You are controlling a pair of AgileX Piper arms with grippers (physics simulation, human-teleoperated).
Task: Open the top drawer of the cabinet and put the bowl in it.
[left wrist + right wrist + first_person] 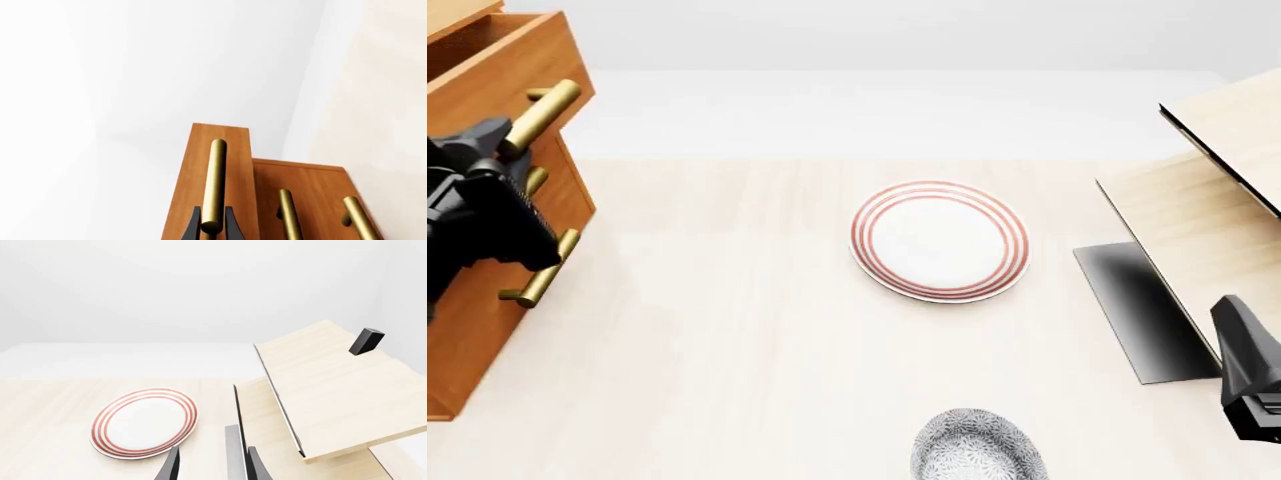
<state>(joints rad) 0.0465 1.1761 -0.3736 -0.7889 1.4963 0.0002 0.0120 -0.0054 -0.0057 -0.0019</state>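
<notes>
Right pincer [212, 465]: two dark fingertips [171, 466] visible, parted, nothing between them. White plate with red rings [144, 422] flat on the pale counter [47, 410], at 10 o'clock from the pincer. Pale light-wood structure [333, 390] at 2 o'clock, its top panel tilted. Small black block [366, 341] sits on that panel.

Bare simulated tabletop [761, 330], blank walls
</notes>
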